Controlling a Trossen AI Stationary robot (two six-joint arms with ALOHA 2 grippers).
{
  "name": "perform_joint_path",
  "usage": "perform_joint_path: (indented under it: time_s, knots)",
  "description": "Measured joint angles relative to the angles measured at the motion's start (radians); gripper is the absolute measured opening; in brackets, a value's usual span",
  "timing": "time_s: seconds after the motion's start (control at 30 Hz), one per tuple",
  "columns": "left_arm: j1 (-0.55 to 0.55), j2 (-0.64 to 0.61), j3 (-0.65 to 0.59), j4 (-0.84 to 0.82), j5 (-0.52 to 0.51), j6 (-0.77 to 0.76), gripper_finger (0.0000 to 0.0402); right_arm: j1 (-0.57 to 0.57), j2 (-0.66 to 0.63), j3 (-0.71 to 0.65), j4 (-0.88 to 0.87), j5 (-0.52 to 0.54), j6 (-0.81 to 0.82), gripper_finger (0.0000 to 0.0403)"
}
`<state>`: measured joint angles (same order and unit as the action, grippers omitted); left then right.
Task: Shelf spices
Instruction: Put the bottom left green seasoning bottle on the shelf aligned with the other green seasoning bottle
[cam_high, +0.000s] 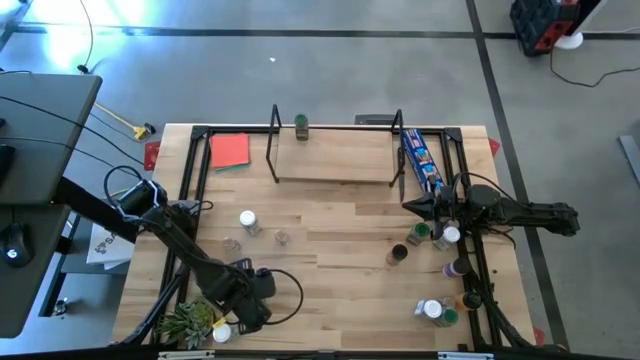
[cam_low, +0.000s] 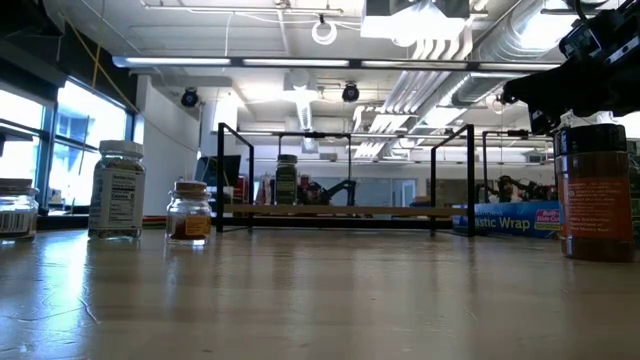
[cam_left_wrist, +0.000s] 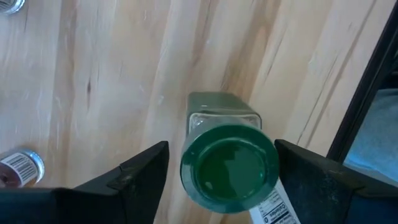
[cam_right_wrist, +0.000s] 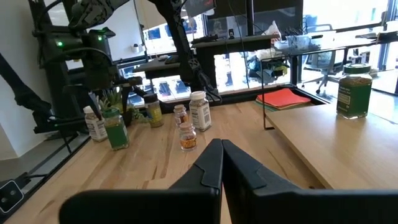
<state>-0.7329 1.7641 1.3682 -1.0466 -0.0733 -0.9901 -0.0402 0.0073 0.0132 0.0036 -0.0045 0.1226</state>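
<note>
My left gripper hangs open at the table's near left, pointing down. Its fingers stand on either side of a green-lidded spice jar that stands on the table, with a gap on one side only. In the high view the left gripper hides that jar. My right gripper is shut and empty. It hovers in the high view near the shelf's right end, pointing toward the table's left. The light-wood shelf holds one green-lidded jar. Other jars stand on the table.
A blue packet lies along the shelf's right end and a red square lies left of the shelf. A small plant and a white-lidded jar sit by my left gripper. Several jars cluster at the right. A tall brown jar stands close to the low camera.
</note>
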Motion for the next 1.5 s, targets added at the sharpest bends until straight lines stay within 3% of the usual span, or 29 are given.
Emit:
perform_joint_path:
  time_s: [0.23, 0.37, 0.5, 0.63, 0.8, 1.13, 1.3, 1.5]
  knots:
    - [0.007, 0.011, 0.006, 0.000, 0.018, 0.006, 0.0196, 0.000, 0.000, 0.000, 0.000, 0.000, 0.000, 0.0000]
    - [0.038, 0.011, 0.079, -0.011, 0.088, 0.054, 0.0196, 0.000, 0.000, 0.000, 0.000, 0.000, 0.000, 0.0000]
    - [0.108, 0.007, 0.234, -0.089, 0.088, 0.166, 0.0196, 0.000, 0.000, 0.000, 0.000, 0.000, 0.000, 0.0000]
    - [0.241, 0.006, 0.421, -0.192, 0.004, 0.346, 0.0196, 0.000, 0.000, 0.000, 0.000, 0.000, 0.000, 0.0000]
    - [0.474, 0.023, 0.565, -0.288, 0.006, 0.630, 0.0196, 0.000, 0.000, 0.000, 0.000, 0.000, 0.000, 0.0000]
    - [0.926, 0.067, 0.573, -0.331, 0.001, 1.116, 0.0196, 0.000, 0.000, 0.000, 0.000, 0.000, 0.000, 0.0000]
    - [1.036, 0.150, 0.573, -0.318, 0.003, 1.278, 0.0196, 0.000, 0.000, 0.000, 0.000, 0.000, 0.000, 0.0000]
    - [1.103, 0.256, 0.573, -0.306, -0.067, 1.372, 0.0196, 0.000, 0.000, 0.000, 0.000, 0.000, 0.000, 0.0000]
